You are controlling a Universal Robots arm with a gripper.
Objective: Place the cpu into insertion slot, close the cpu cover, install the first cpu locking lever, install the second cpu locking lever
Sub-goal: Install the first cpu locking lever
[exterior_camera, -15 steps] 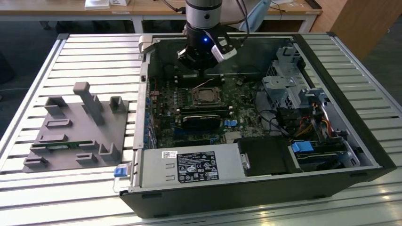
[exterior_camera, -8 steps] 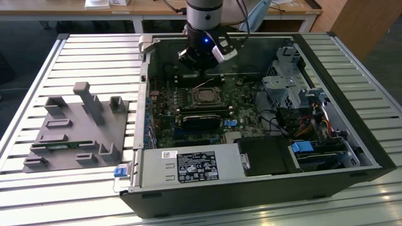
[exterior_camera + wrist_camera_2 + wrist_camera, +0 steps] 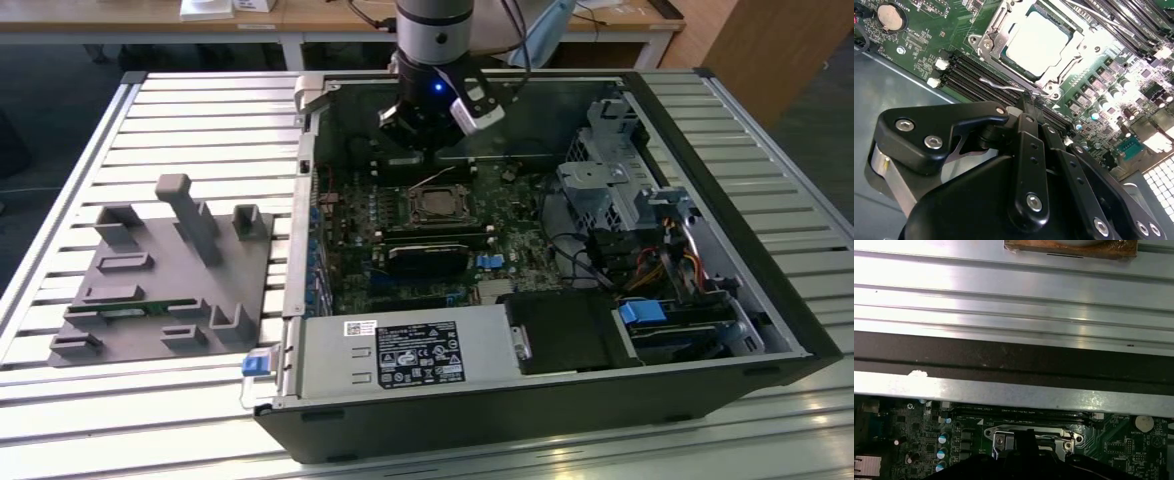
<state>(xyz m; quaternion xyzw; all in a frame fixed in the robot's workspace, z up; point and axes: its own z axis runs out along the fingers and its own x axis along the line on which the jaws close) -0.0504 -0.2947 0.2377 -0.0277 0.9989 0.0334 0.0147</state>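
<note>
The cpu (image 3: 1039,40) lies flat in the insertion slot (image 3: 1004,62), its pale metal face up, on the green board inside the open computer case. The silver cpu cover (image 3: 1079,52) is folded down around it. A thin wire locking lever (image 3: 1001,86) runs along the socket's edge, just off the frame. My black gripper (image 3: 1029,102) has its fingers drawn together, their tips right at this lever; whether they pinch it is hidden. In the exterior view the gripper (image 3: 416,135) hangs just behind the socket (image 3: 438,205). In the first wrist view the socket (image 3: 1029,436) sits under the dark fingers (image 3: 1024,452).
Black memory slots (image 3: 979,80) run beside the socket. The case wall (image 3: 1014,390) stands close behind the gripper. A grey power supply (image 3: 400,352) and drive bays (image 3: 627,190) fill the case's near and right sides. A grey fixture tray (image 3: 160,280) rests on the slatted table at the exterior view's left.
</note>
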